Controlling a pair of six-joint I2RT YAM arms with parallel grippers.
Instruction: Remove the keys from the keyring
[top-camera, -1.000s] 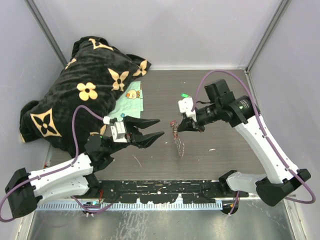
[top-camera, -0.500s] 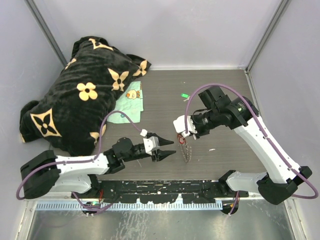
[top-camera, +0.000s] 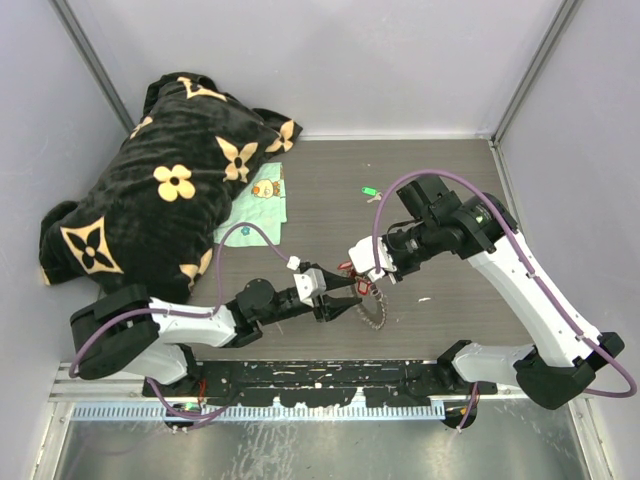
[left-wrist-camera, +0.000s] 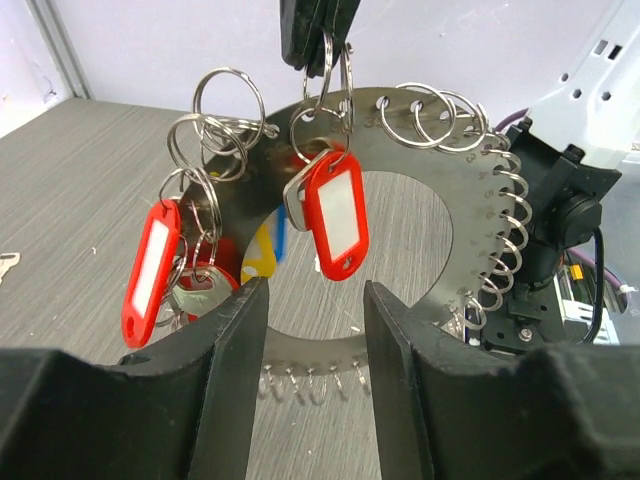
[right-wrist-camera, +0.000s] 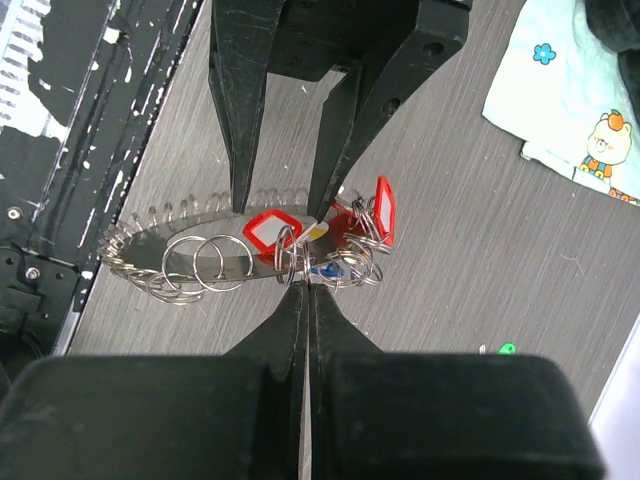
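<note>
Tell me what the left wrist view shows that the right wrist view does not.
Only left wrist: the keyring face-on, its hollow centre visible. Only right wrist: a printed cloth and a green tag on the table. Both: red tags, the right end effector shut on a small ring, the left end effector open.
</note>
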